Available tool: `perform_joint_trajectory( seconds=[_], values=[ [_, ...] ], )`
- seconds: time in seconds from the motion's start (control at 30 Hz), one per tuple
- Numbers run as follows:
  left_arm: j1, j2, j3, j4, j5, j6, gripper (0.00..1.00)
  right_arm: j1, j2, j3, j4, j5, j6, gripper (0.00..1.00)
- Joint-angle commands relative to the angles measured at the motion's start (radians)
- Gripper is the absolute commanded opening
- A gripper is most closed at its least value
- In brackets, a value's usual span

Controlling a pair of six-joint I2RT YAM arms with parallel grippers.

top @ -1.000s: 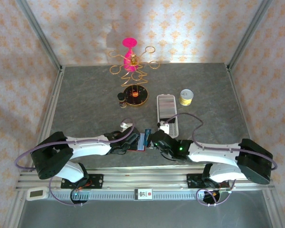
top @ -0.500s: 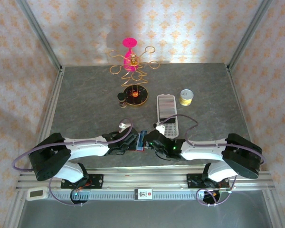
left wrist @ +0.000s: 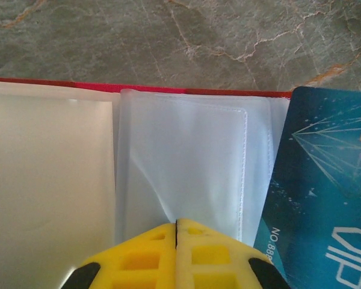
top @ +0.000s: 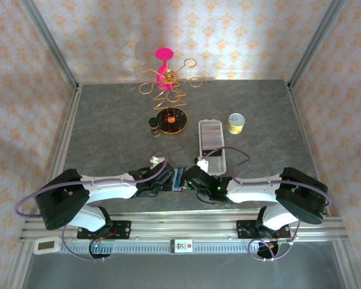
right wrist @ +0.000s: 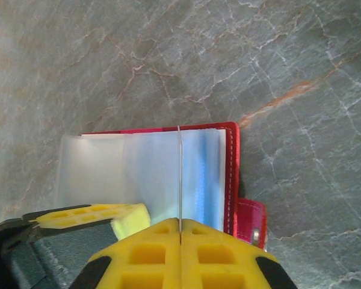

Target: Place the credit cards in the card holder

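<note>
Left claw (left wrist: pixel 176 224) is pressed together, tips right on a clear pocket (left wrist: pixel 186 162) of the one red card holder (right wrist: pixel 230 168), which lies open on the desk (right wrist: pixel 301 66). Right claw (right wrist: pixel 180 224) is closed too, pinching the one blue card (left wrist: pixel 325 198) edge-on over the holder's pockets. Can't tell if its edge is in one.

Left arm (top: pixel 111 185), right arm (top: pixel 253 191): smooth white shells over long links, bulky black housings at joints (biggest ones at elbows). Lilac cable (top: pixel 24 200) runs in loose loop outside each arm. Small green light (top: pixel 218 189) on right forearm. Black base (top: pixel 102 230) under each arm, thin red and black wires beside it. Left gripper (left wrist: pixel 176 226), right gripper (right wrist: pixel 180 224): yellow fingers (left wrist: pixel 144 259) with square recesses moulded in, black corners (left wrist: pixel 87 276) at outer sides.
</note>
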Motion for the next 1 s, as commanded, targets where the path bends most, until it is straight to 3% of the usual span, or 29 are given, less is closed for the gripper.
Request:
perform_joint_trajectory(
  seconds=[0.0,0.33,0.57,0.8,0.97],
  values=[
    [0.008,-0.019,-0.021,-0.002,-0.018,-0.012,0.00,0.005,0.021,-0.009,-0.009,0.016,0.021,0.00],
    [0.011,-0.034,-0.026,0.000,-0.018,-0.021,0.00,0.006,0.035,-0.028,0.015,0.015,0.063,0.00],
    [0.036,-0.088,-0.052,0.042,0.008,-0.032,0.11,0.005,0.036,-0.034,0.054,0.007,0.071,0.00],
    [0.072,-0.173,-0.098,0.048,-0.036,-0.058,0.11,0.005,0.039,-0.022,0.067,0.006,0.059,0.00],
    [0.120,-0.249,-0.151,0.009,-0.107,-0.091,0.03,0.005,0.040,0.005,0.073,-0.009,0.046,0.00]
  ],
)
